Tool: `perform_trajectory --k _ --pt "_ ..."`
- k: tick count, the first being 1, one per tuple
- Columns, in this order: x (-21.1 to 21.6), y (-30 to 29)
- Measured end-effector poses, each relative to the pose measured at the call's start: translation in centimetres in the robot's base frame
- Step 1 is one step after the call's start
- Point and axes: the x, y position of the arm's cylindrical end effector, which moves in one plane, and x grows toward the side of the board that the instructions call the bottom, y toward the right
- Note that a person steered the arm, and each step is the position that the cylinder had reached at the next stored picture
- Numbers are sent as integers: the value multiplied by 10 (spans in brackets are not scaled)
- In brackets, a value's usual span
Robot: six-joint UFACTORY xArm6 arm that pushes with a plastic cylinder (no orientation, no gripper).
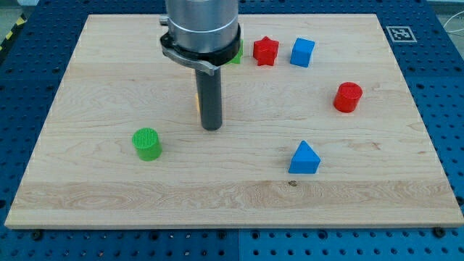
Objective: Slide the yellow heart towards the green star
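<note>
Pale wooden desk (109,65) on blue perforated base, marker tag upper right. No pincer; my tip (211,128) left of centre. Yellow heart (197,101) mostly hidden, sliver at rod's left edge. Green star (238,54) peeks behind arm housing, upper centre. No containers.

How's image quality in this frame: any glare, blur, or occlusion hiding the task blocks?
Camera view: even lighting, soft shadows, no glare, blocks sharp. The arm hides most of the green star; the yellow heart shows only as a sliver at the rod's left edge, above my tip.
</note>
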Motion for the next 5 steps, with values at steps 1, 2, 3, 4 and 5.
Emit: perform_trajectory --k 1,2,3,4,5 --pt "-4 -10" --pt "-23 -12" --pt "-54 -10" --pt "-66 -7" --pt "-59 -11"
